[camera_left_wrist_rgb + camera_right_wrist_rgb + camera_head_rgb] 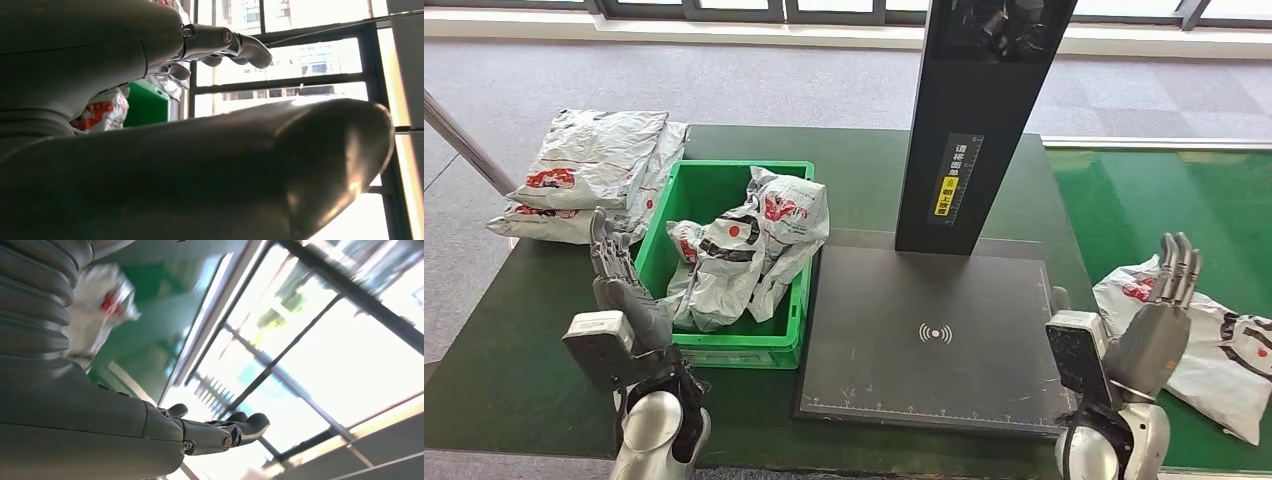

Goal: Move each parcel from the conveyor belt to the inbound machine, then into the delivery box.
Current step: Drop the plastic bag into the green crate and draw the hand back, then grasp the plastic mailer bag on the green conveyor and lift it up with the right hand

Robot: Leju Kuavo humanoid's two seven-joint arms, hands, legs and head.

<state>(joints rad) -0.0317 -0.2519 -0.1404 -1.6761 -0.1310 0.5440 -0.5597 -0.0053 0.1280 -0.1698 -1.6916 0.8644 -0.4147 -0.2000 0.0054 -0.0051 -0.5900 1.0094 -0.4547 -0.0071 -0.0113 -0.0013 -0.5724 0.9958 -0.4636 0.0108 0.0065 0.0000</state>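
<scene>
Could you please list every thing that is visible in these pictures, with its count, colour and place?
parcel on the belt: one, white with red and black print, on the green conveyor belt, beside the right hand.
parcels in the box: several, exact count unclear, white with red print, inside the green delivery box.
parcels on the table: a stack, at least two, white with red print, left of the box on the dark green table.
inbound machine: one, black, flat plate with an upright column, plate bare.
left hand: grey, holds nothing, raised beside the box.
right hand: grey, holds nothing, raised before the belt.
</scene>
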